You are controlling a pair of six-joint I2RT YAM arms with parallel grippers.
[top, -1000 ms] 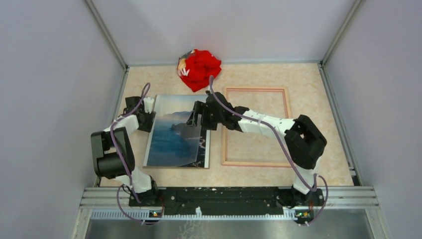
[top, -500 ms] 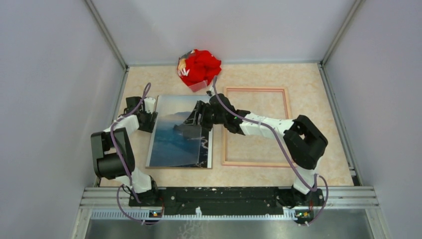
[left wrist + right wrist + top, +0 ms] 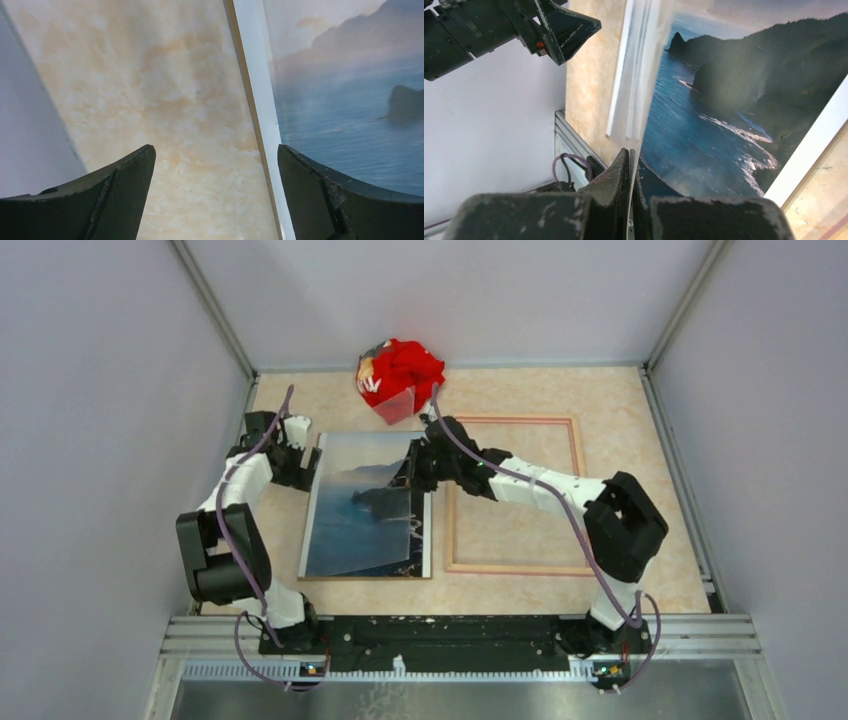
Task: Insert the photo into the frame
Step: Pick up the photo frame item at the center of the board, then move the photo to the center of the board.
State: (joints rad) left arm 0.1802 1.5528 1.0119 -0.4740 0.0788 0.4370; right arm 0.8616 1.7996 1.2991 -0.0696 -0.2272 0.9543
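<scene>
The photo [image 3: 360, 510] is laid flat on the table [image 3: 620, 410], just left of the frame [image 3: 515, 568]. The right arm is stretched from its base leftward across the frame's far left corner, with its elbow raised over the frame's right side. The right hand [image 3: 410, 472] is clenched on the edge of a thin clear sheet [image 3: 644, 75], which is held over the photo's left and middle. The left arm is folded at the near left and its forearm is reached forward. The left hand [image 3: 300, 455] is held by the photo's far left corner. Its fingers [image 3: 115, 200] are spread wide and nothing is grasped.
</scene>
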